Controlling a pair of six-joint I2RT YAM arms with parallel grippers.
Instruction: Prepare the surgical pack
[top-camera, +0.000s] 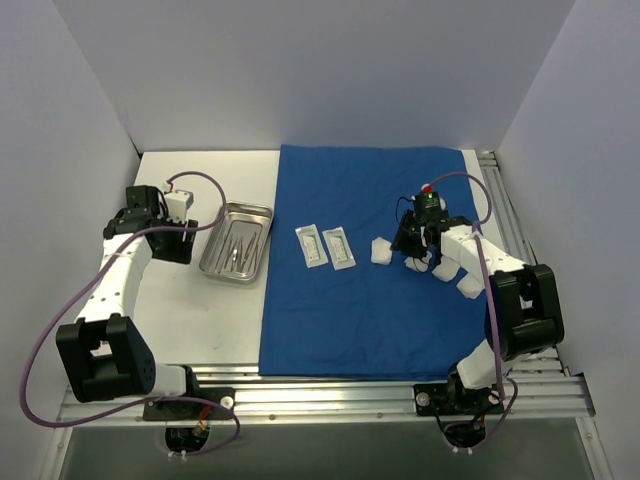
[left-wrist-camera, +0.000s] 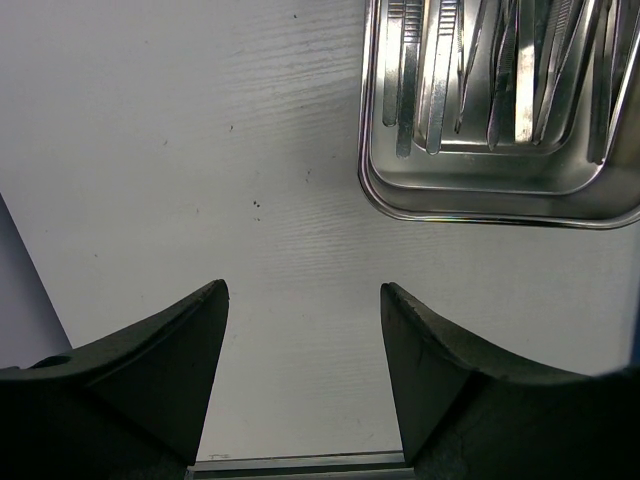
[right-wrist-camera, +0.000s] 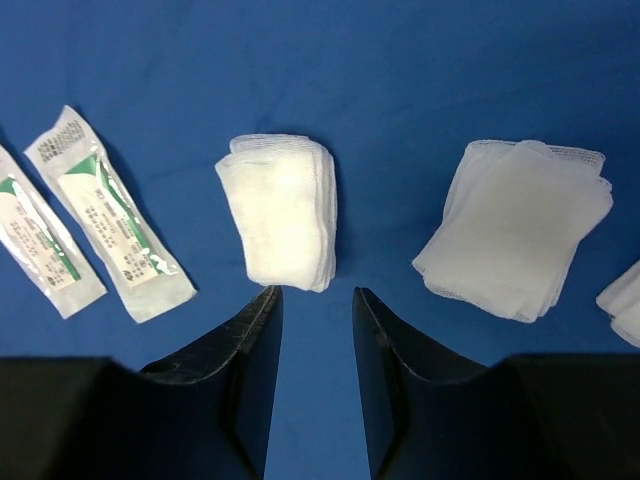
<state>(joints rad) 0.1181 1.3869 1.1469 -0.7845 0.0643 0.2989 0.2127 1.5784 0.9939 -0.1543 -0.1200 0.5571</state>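
Ahead of the right pincer (right-wrist-camera: 315, 295), the plain royal-blue cloth (right-wrist-camera: 400, 60) bears white gauze pads (right-wrist-camera: 280, 210) and white packets (right-wrist-camera: 110, 215) striped green. Ahead of the black left pincer (left-wrist-camera: 303, 290), the tray (left-wrist-camera: 480, 195) is shiny silver, the table (left-wrist-camera: 200, 150) white, faintly grained.

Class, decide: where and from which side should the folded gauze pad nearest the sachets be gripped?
Across its narrow width, at mid-length, from straight above: the gauze pad lies flat on the drape, long edges free on both sides, so fingers likely fit beside them.
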